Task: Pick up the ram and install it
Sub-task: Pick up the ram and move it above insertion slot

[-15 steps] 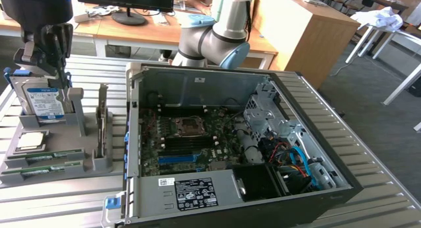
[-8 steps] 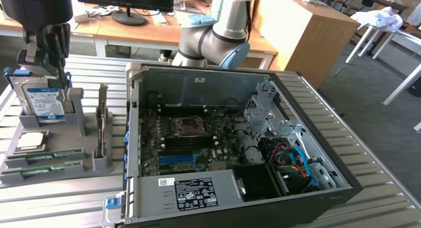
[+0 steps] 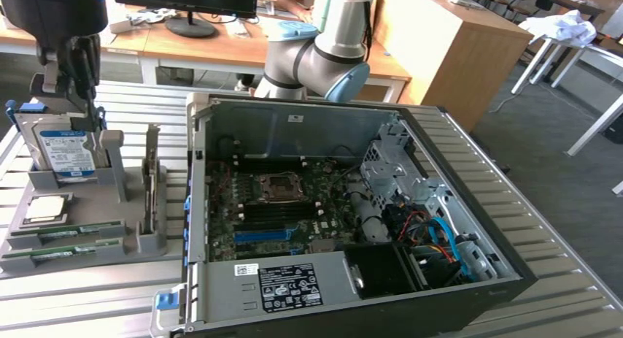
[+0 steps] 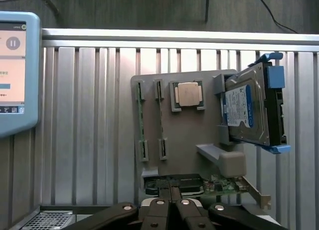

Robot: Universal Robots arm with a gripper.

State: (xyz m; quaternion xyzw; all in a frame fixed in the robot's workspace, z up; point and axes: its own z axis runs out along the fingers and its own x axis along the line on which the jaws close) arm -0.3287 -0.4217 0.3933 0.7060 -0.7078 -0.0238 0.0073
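Closed fingers (image 4: pixel 163 207), ram sticks (image 4: pixel 140 121) in grey tray (image 4: pixel 189 135)

Pause sign (image 4: pixel 13 43), two bars in circle, shown on tablet screen (image 4: pixel 10 70), well apart from gray parts tray (image 4: pixel 189 135). Blue-and-white label (image 4: pixel 238 108) on hard drive (image 4: pixel 261 103), held at tray edge: print not legible. Black label (image 3: pixel 289 287) on computer case (image 3: pixel 292 123), beside tray: print not legible.
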